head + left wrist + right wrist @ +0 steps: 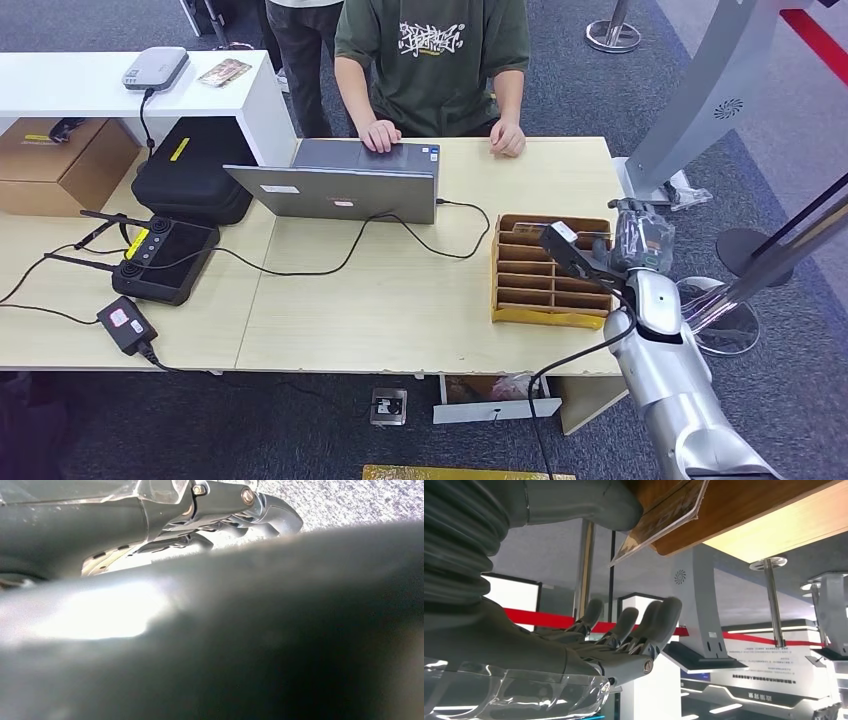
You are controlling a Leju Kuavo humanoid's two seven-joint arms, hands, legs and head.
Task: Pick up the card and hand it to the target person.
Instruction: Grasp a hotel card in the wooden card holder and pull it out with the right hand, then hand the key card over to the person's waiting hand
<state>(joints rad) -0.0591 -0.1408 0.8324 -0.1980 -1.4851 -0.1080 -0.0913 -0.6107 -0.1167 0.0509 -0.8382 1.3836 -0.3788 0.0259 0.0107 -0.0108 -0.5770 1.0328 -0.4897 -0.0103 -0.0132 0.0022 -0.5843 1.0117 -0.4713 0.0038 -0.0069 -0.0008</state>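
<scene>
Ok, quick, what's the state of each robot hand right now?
Left robot hand: cannot be told, the view is blurred and blocked.
Right robot hand: open, fingers apart, holding nothing; card close by.

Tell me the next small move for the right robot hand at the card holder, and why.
Probably curl the fingers toward the thumb to pinch the card. In the right wrist view the right robot hand holds nothing: its thumb lies beside the card jutting from the wooden holder, while the fingers are spread, apart from it.
</scene>
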